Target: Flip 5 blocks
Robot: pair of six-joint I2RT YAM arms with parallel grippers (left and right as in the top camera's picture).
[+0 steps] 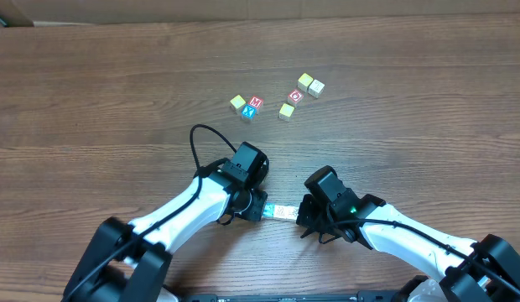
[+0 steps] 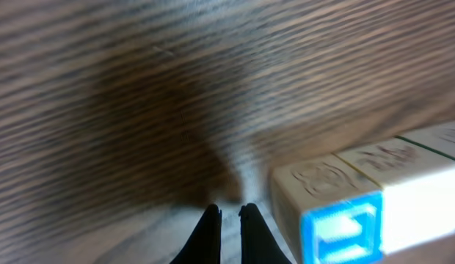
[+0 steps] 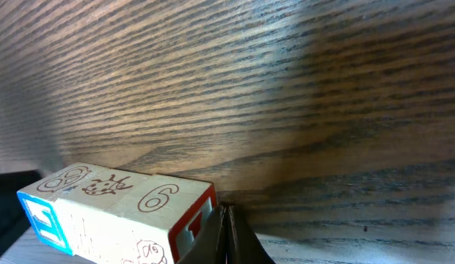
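Blocks lie between left end effector and right end effector.

Near the front of the brown wooden surface, a short row of small wooden alphabet cubes lies end to end between the left tool and the right tool, with one tool just beside each end of the row. Well behind them, loose cubes are scattered. A yellow-topped wooden cube is leftmost, with a red and a blue lettered cube just to its right. Further right sits a second yellow cube, with a red-printed cube just behind it. Farthest back and right, a yellowish cube touches a cream cube.
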